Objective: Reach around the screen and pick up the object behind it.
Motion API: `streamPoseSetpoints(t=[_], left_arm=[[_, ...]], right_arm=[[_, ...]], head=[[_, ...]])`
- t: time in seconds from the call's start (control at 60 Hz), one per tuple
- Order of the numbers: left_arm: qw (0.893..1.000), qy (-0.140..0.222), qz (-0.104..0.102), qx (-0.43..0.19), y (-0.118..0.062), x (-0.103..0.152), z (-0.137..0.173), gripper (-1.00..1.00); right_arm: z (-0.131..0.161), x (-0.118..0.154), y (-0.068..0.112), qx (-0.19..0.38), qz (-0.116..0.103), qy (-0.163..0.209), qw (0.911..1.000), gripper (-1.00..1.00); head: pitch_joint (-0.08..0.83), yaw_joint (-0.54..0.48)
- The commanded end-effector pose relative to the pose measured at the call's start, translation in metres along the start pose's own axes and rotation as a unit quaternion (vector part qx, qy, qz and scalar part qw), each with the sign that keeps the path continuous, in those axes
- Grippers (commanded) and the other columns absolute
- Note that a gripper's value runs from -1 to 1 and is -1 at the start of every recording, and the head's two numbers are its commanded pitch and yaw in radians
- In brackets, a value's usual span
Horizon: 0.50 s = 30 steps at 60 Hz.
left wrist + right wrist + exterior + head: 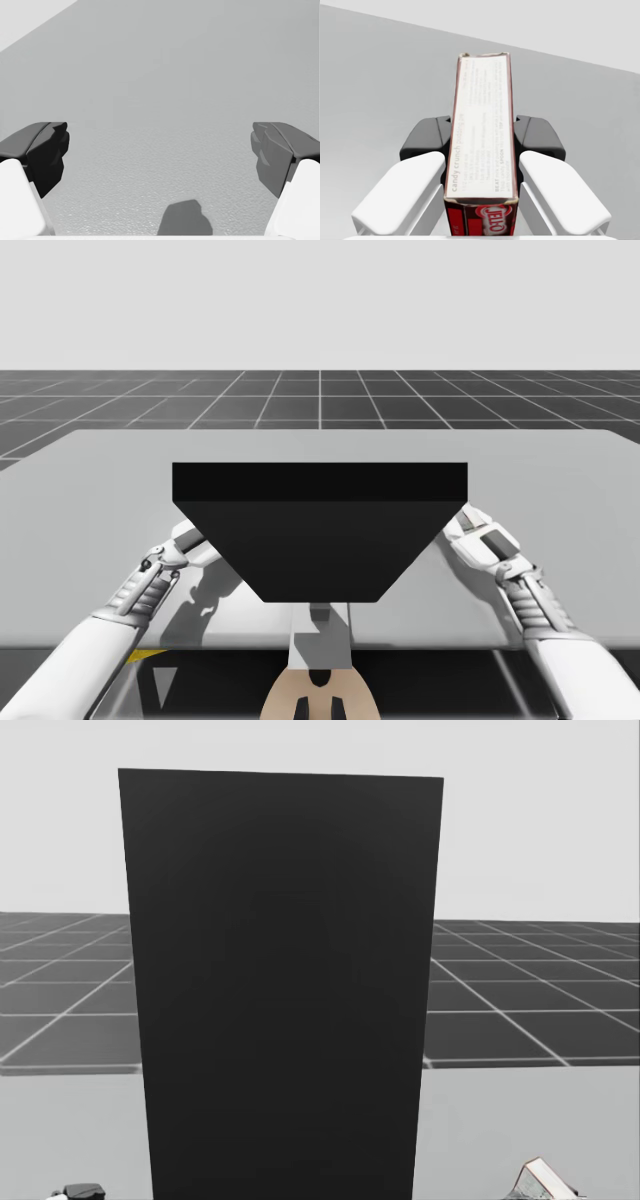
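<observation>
1. The robot's right gripper [482, 137] is clamped on a narrow red-and-white cardboard box [481, 85], one dark finger [427, 136] pressed on each long side, so the box stands on edge between them and its printed white face looks up.
2. Seen from the head, a corner of that box [545, 1180] pokes up low on the right, well clear of the right edge of the tall flat black screen [280, 990].
3. From above, the right gripper [478, 535] sits just beside the screen's [320, 530] right side, on the near half of the grey tabletop [320, 445].
4. The left gripper [160, 150] is spread wide, holding nothing, with bare tabletop [160, 75] under and ahead of it.
5. From above, the left gripper [192, 542] lies against the screen's left side.
6. Beyond the tabletop's far edge stretches a dark grid floor [320, 400].
</observation>
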Motion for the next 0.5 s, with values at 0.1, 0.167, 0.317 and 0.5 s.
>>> streamPoseSetpoints(t=[0.1, 0.167, 0.317, 0.5], left_arm=[[1.0, -0.002, 0.0, 0.002, 0.002, 0.0, 0.001, -1.0], [1.0, -0.002, 0.001, 0.003, 0.002, 0.0, 0.001, -1.0], [1.0, -0.002, 0.001, 0.003, 0.003, 0.0, 0.002, -1.0], [1.0, -0.003, 0.002, 0.004, 0.004, 0.0, 0.002, -1.0]], right_arm=[[-0.007, 0.053, -0.056, -0.077, 0.018, -0.044, 0.9959, 1.0], [-0.011, 0.07, -0.065, -0.092, 0.024, -0.054, 0.994, 1.0], [-0.021, 0.12, -0.072, -0.111, 0.043, -0.096, 0.9882, 1.0], [-0.027, 0.186, -0.079, -0.142, 0.076, -0.162, 0.9735, 1.0]], head=[[0.064, -0.07], [0.064, -0.07], [0.065, -0.06], [0.064, -0.06]])
